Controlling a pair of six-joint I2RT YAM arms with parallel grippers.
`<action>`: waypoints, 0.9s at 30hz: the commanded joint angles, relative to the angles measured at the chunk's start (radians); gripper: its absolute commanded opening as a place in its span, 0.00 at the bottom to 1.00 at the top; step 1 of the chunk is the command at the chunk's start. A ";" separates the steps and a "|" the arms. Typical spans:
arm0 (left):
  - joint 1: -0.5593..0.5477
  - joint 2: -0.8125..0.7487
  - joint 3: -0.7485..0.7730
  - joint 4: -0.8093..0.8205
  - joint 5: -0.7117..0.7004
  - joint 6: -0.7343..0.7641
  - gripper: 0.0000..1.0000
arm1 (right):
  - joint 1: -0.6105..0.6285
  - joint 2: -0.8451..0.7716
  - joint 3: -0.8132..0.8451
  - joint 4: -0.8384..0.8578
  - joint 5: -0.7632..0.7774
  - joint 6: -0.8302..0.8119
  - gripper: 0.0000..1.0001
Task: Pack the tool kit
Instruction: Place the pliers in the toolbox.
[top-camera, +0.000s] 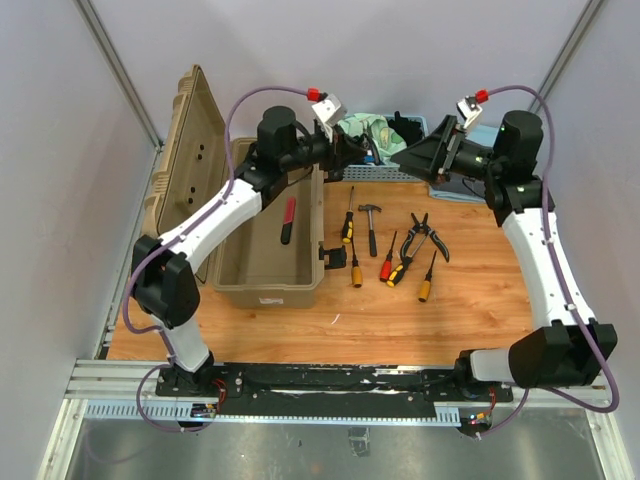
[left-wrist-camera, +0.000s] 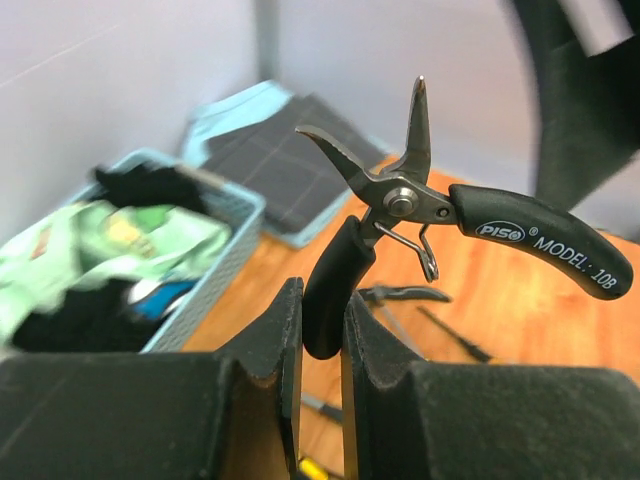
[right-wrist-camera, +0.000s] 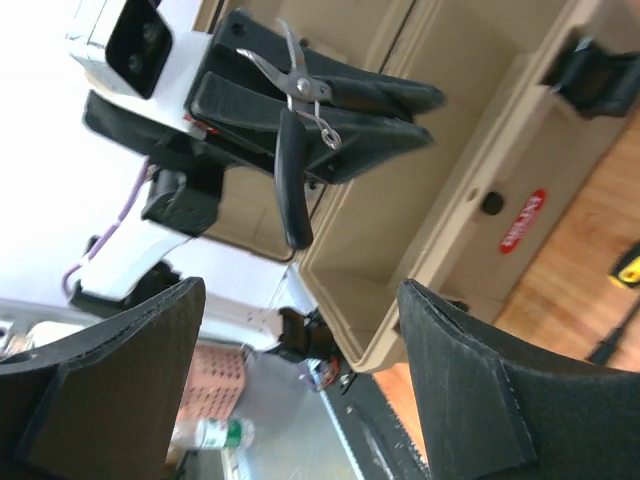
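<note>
Left wrist: pliers (left-wrist-camera: 402, 201) clamped in left claw (left-wrist-camera: 321, 305).

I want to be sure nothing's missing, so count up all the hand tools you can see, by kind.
Pliers: 2, one held in the left tool, one on the table
Hammer: 1
Screwdrivers: 5
Utility knife: 1, inside the toolbox
Total: 9

Both arms are bolted to a black base rail (top-camera: 340, 378). The left arm (top-camera: 215, 215) and right arm (top-camera: 545, 255) show white link shells between black joint housings. A purple cable (top-camera: 270, 91) runs along each from the rail, ending at a red connector (top-camera: 315, 93) at the end farthest from it. Wrist cameras (top-camera: 331, 106) are pale grey blocks. The left gripper (left-wrist-camera: 320, 300) and right gripper (right-wrist-camera: 300, 290) carry matte black wedge-shaped fingers (right-wrist-camera: 470, 400).
</note>
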 joint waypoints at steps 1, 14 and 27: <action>0.013 -0.076 0.079 -0.277 -0.387 0.160 0.00 | -0.061 -0.058 0.065 -0.205 0.139 -0.203 0.79; 0.072 -0.170 -0.040 -0.640 -0.746 0.278 0.00 | -0.114 -0.088 0.017 -0.296 0.171 -0.272 0.79; 0.182 -0.172 -0.153 -0.738 -0.808 0.310 0.00 | -0.158 -0.122 -0.039 -0.300 0.141 -0.284 0.80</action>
